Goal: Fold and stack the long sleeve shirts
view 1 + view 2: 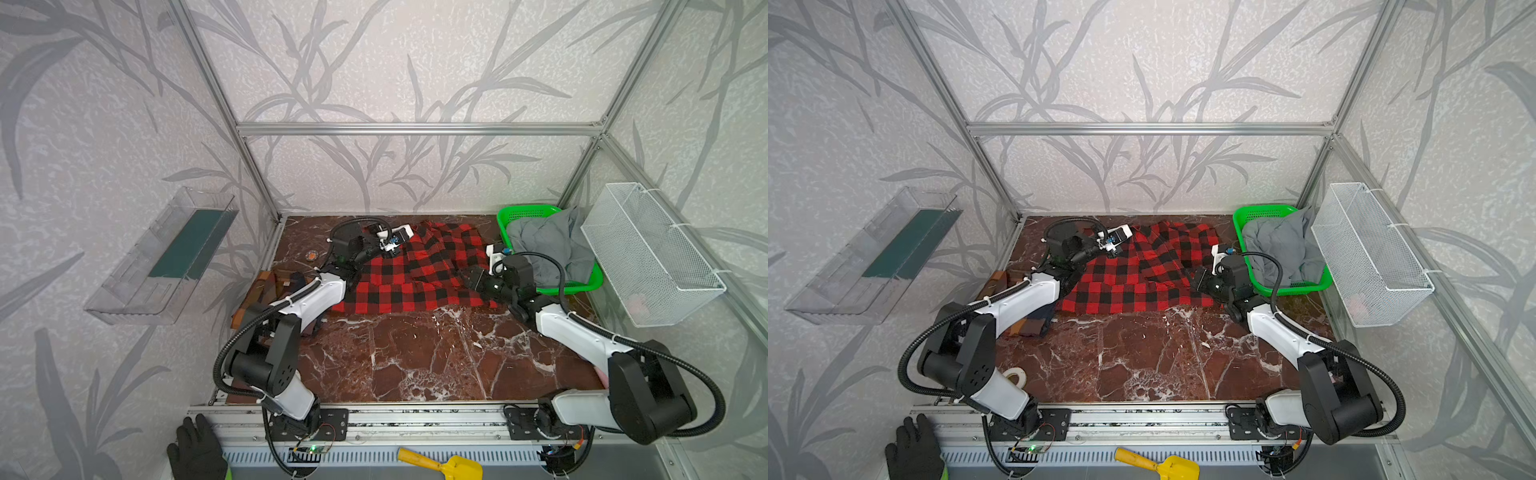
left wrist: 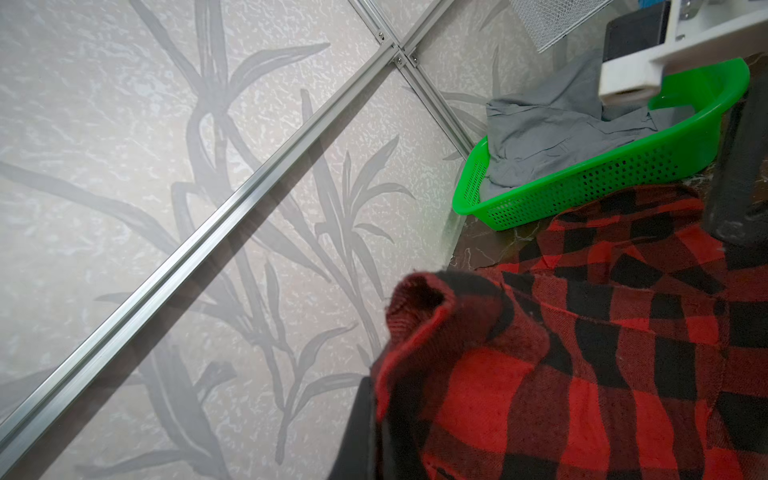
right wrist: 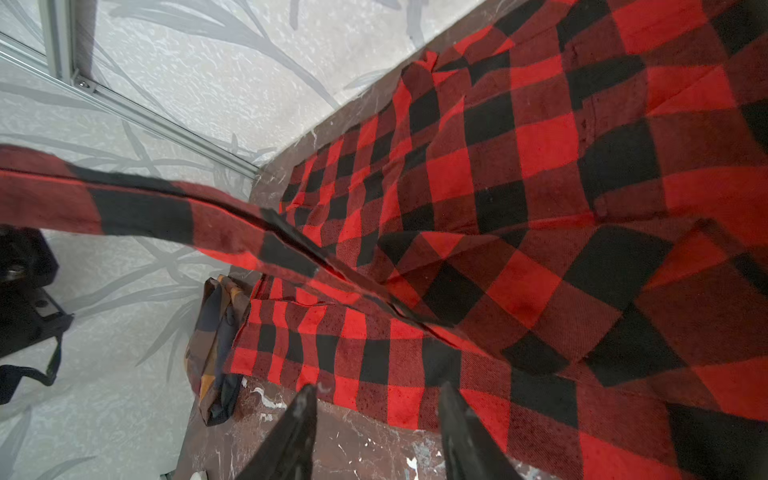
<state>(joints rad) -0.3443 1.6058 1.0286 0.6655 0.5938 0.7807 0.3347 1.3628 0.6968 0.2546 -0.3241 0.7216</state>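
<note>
- Clear plastic bin [image 1: 162, 257]: hangs on the left wall, well apart from the table.
- Black glove [image 1: 195, 449]: rests on the front rail, at the lower left in both top views.
- Brown, orange and navy plaid shirt [image 1: 259, 291]: lies bunched at the left edge of the marble table [image 1: 415, 361], largely hidden beneath the left arm, just beside the left hem of the red-and-black shirt [image 1: 415, 274].
- Left gripper [image 1: 405, 235]: reaches to the back of the table. Jaws closed on an edge of the red-and-black shirt, holding it raised. Seen from the right wrist as a taut band of check rising off the surface.
- Red-and-black shirt: spreads rumpled across the rear half of the table, between the two arms, with the front hem flat on the marble.
- Yellow scoop [image 1: 444, 463]: lies below the front rail, off the table.
- Right gripper [image 3: 378, 386]: hovers low over the shirt's near right edge, jaws apart with nothing clamped between them. Contact with the cloth cannot be told.
- Green basket [image 1: 509, 220]: stands in the rear right corner and holds a crumpled grey cloth [image 1: 548, 245].
- White wire basket [image 1: 648, 249]: hangs on the right wall, just beside the green basket.
</note>
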